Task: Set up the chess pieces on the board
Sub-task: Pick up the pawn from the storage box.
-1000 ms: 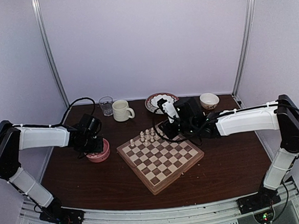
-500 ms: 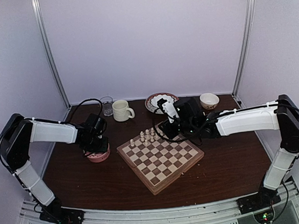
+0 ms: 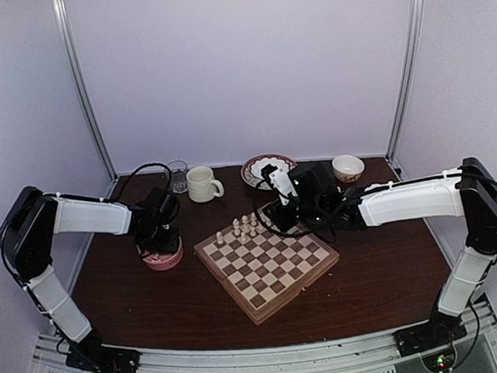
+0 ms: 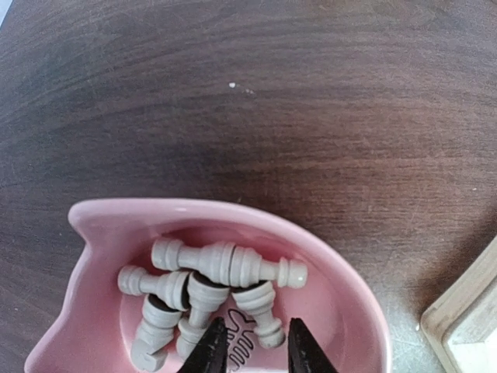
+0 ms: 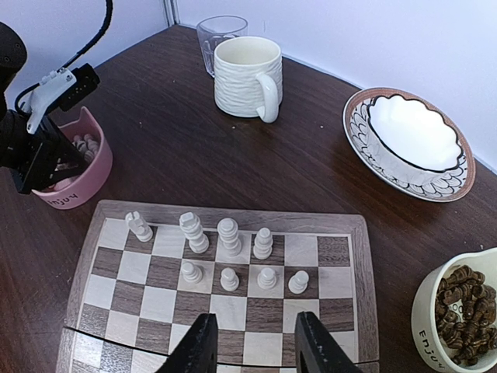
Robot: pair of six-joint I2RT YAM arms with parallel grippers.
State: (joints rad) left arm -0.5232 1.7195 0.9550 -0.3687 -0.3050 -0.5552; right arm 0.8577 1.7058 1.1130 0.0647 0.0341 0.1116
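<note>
Apparently empty, left jaws gape slightly over chess pieces (image 4: 221,266) in bowl (image 4: 186,210); right jaws likewise above board (image 5: 147,299).

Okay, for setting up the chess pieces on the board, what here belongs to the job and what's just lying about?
For the job: board, cream chess pieces standing on it, pink bowl holding more cream pieces, small bowl of dark pieces.
Lying about: white mug, clear glass, scalloped dish.
</note>
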